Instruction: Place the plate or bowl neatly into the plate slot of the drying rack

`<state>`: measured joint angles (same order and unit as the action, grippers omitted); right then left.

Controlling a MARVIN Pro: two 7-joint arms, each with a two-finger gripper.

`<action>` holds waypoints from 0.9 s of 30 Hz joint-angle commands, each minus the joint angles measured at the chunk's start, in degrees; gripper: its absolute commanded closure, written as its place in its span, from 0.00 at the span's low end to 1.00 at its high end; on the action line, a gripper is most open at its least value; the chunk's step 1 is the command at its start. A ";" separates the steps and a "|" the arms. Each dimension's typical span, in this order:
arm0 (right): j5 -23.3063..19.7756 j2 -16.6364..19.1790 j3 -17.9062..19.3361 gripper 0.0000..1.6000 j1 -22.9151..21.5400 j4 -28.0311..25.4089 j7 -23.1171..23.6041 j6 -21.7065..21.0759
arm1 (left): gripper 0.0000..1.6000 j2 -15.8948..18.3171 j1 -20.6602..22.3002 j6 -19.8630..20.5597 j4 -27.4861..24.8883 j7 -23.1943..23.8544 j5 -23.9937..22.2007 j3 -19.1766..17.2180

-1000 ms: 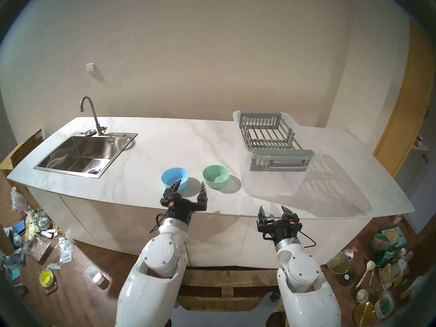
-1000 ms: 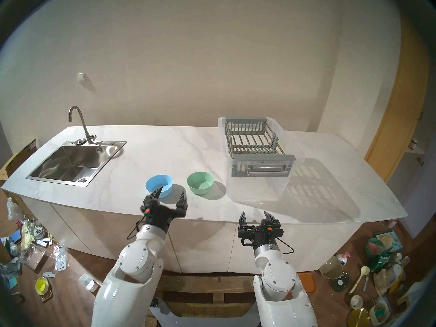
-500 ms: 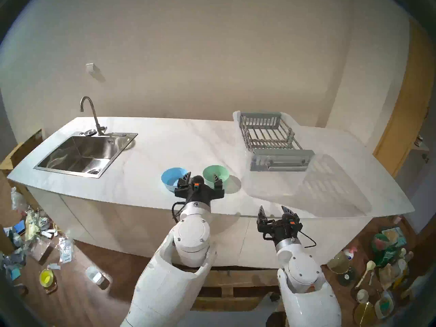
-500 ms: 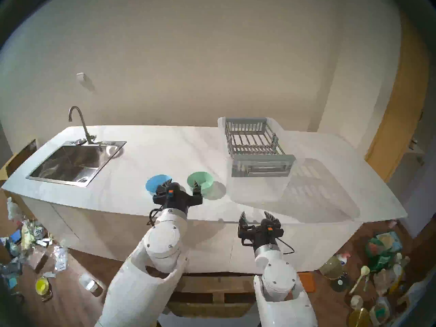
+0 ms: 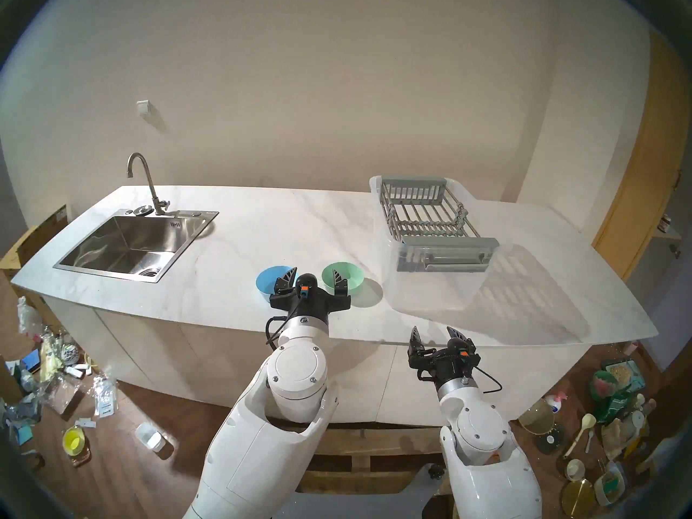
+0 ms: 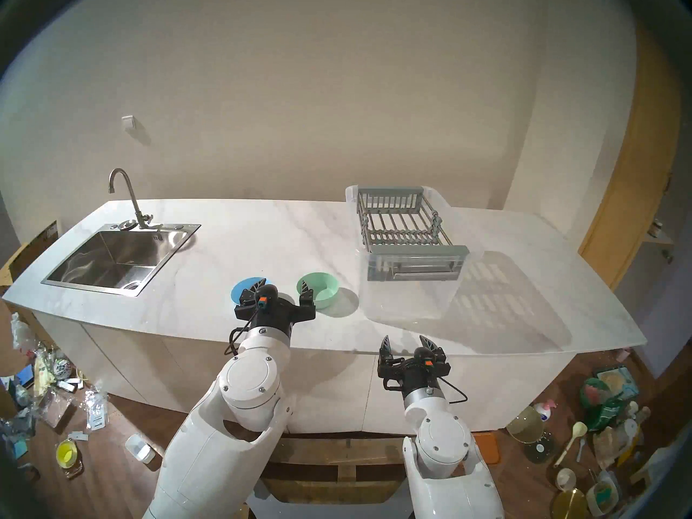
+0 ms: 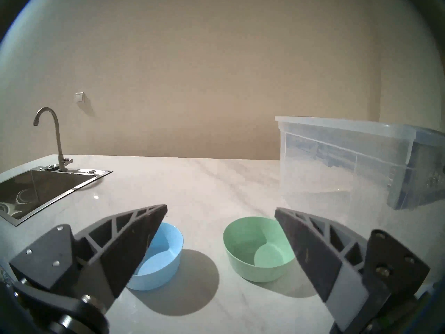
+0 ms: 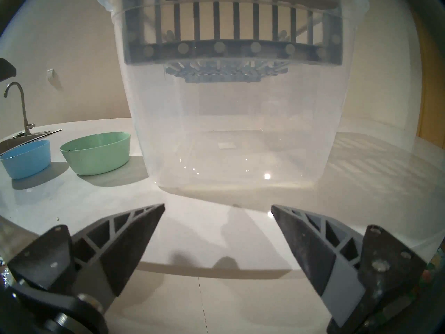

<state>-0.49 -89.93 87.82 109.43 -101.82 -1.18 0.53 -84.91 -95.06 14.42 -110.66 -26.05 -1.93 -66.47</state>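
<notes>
A smooth white counter (image 5: 262, 226) with faint grey veining is seen across the middle of the head views. Two round plastic bowls stand on it side by side near the front edge, apart from each other: a blue bowl (image 5: 267, 282) at centre left and a green bowl (image 5: 350, 276) just to its right. Both are matte, with flat round bottoms, and nothing is seen inside either.

At the upper right of the counter a clear plastic tub (image 5: 430, 289) is set, its walls hazy and see-through. The drying rack (image 5: 434, 222) rests across the tub's rim: grey slatted plastic end panels joined by thin metal rods. The plate slot (image 5: 427, 224), a bed of parallel rods with rows of short grey dividers, holds no dish.

A brushed steel sink (image 5: 131, 241) with a curved faucet (image 5: 144, 181) is sunk into the counter's left end.

The left gripper (image 5: 315, 278) is held spread wide just in front of the two bowls, one ribbed dark finger seen against each, gripping nothing. The right gripper (image 5: 434, 336) is held at the counter's front edge at lower right, its fingers likewise well apart and empty.
</notes>
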 commanded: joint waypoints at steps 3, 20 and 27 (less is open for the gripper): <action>-0.03 -0.01 -0.01 0.00 -0.26 -1.56 0.05 0.26 | 0.00 -0.49 0.77 1.25 -3.70 -1.01 0.05 -0.92; -0.03 0.00 -0.02 0.00 -0.26 -1.57 0.04 0.26 | 0.00 -4.94 2.02 2.49 -4.89 -2.64 -9.74 -7.66; -0.04 0.00 -0.02 0.00 -0.25 -1.58 0.04 0.25 | 0.00 -5.20 3.04 3.75 -5.14 -6.06 -18.35 -8.84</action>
<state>-0.49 -89.93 87.81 109.44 -101.83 -1.18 0.53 -89.14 -93.48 17.68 -113.97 -30.37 -19.16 -74.93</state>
